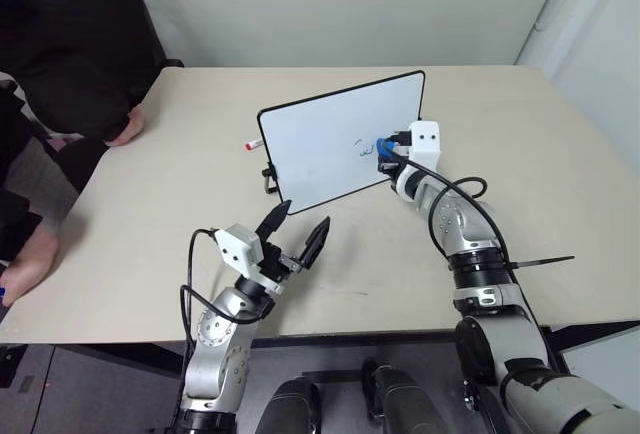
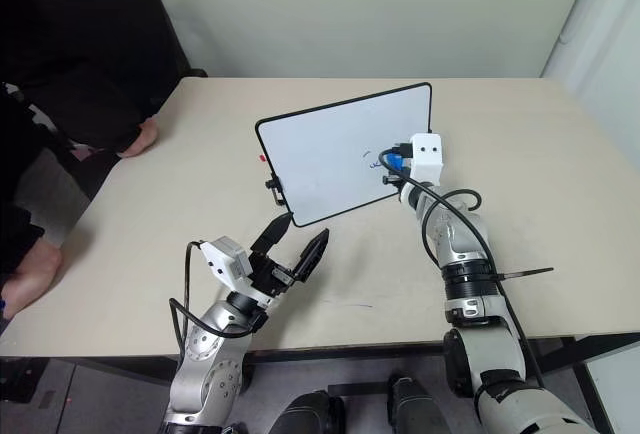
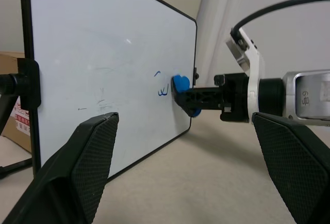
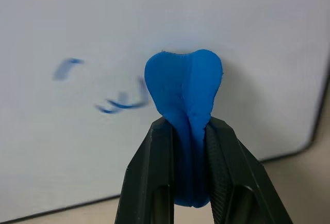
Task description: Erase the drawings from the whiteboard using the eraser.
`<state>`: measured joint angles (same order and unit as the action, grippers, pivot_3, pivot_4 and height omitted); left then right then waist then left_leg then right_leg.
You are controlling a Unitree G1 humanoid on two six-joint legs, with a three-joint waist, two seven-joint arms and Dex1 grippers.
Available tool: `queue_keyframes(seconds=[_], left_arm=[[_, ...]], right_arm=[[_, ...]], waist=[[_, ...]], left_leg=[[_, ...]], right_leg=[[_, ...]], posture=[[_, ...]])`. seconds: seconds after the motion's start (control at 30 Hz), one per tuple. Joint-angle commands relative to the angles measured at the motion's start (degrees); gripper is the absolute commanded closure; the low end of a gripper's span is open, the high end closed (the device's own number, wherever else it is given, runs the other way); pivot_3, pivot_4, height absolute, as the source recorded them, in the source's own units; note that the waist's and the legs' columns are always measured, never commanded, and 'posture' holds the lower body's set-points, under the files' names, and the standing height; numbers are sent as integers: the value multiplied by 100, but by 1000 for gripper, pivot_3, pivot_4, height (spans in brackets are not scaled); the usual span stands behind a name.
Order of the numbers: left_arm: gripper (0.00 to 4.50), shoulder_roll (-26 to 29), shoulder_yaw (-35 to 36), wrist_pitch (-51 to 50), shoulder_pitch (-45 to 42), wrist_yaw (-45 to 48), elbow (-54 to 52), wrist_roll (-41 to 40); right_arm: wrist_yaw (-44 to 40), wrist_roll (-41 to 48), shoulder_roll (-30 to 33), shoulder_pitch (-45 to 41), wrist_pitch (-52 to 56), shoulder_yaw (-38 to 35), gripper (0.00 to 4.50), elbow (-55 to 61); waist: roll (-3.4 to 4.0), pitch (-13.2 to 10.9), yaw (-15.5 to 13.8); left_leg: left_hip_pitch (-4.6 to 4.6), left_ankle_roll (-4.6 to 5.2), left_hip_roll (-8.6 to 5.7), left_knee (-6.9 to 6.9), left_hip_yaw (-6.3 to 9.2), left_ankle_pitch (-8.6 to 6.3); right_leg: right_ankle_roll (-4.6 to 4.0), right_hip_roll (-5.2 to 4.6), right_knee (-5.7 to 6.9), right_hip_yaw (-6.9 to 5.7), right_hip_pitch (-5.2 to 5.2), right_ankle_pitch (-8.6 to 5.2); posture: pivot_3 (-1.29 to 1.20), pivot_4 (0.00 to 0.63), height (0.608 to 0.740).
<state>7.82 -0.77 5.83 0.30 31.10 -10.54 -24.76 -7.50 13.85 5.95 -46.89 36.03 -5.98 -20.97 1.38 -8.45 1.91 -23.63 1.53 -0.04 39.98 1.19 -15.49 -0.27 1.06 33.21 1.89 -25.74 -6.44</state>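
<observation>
Nearest, the left pincer [image 1: 297, 227] hovered over the tabletop [image 1: 150, 224] with its fingers spread wide, empty. Beyond it, at one o'clock, the right pincer [image 4: 188, 131] was clamped on the blue eraser [image 4: 184, 87], pressed against the upright whiteboard [image 1: 320, 149] just beside the remaining blue drawings [image 4: 121, 101].
</observation>
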Motion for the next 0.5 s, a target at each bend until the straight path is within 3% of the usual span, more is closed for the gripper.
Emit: queue_keyframes(seconds=[0.03,0.17,0.5], left_arm=[[0,-5,52,19,-16,21,-104,-58],[0,-7,48,14,-11,27,-108,-58],[0,-35,1,37,-40,56,-51,-34]], right_arm=[[43,-2,-92,-233,-70,0,4051,80],[-266,46,-330,-109,145,404,4051,535],[-622,64,-761,189,649,1151,4051,1320]], waist=[[0,0,0],[-1,0,49],[-1,1,158]], left_leg=[[0,10,-1,2,-1,15],[0,49,-1,4,-6,39],[-3,40,44,-11,-38,1]], right_leg=[[-3,0,0,0,-2,24],[-7,0,-3,-5,-24,58],[-26,19,-4,-31,-83,98]], posture=[[0,150,740],[0,150,740],[0,150,740]])
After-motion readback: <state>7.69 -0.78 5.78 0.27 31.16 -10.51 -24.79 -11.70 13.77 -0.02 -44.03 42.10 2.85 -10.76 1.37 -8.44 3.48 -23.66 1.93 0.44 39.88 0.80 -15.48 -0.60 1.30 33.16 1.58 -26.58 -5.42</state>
